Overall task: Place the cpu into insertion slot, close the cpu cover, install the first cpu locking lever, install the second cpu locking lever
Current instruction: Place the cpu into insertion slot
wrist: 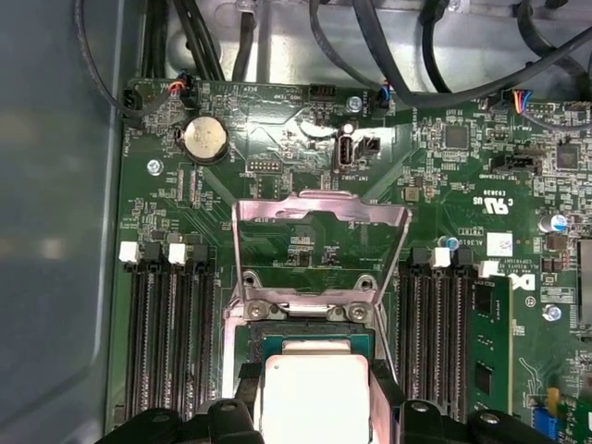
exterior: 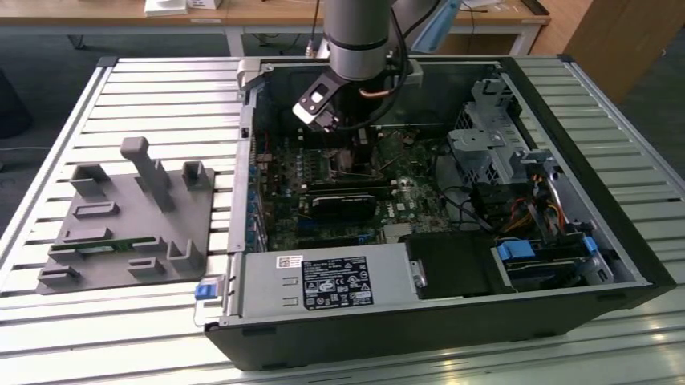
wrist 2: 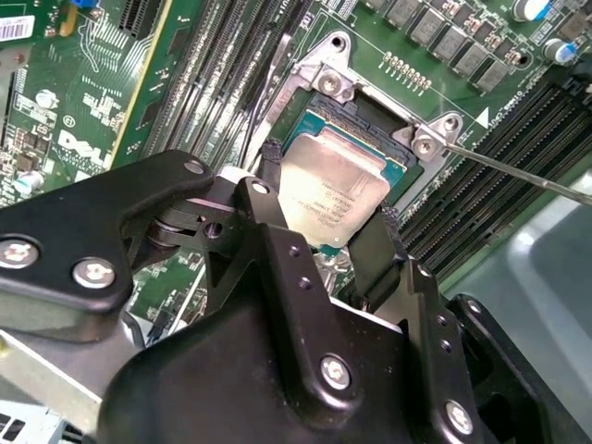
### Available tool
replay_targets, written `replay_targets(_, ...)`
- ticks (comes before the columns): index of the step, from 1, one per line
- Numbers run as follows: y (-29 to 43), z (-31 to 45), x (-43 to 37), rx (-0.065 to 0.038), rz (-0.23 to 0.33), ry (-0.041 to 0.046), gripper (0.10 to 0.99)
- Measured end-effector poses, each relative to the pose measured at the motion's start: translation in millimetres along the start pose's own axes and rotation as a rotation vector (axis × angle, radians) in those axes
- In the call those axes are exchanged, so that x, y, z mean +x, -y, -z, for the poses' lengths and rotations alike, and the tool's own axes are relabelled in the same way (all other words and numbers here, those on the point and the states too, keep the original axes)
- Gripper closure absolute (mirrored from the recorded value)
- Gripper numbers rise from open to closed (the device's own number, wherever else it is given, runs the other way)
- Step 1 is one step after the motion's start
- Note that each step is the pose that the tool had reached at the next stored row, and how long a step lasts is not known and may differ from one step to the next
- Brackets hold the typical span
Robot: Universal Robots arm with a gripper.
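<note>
Two black fingers of the gripper flank the cpu, the jaws clamped on its opposite edges. The chip is held flat just above the insertion slot, between the banks of memory slots on the green motherboard. The cpu cover stands raised from one rim of the slot, and the board shows through its cut-out.

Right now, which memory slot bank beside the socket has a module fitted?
The bank farther from the coin cell: a green module stands in its outer slot. The other bank is empty.
</note>
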State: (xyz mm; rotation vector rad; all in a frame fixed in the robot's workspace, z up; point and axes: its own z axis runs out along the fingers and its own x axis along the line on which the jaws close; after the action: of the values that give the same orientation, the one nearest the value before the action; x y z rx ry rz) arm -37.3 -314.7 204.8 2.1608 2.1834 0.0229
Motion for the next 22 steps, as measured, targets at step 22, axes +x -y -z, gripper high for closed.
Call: replay_targets(22,1.0,-11.6,4.2,0.001,-0.003,0.0057,0.545)
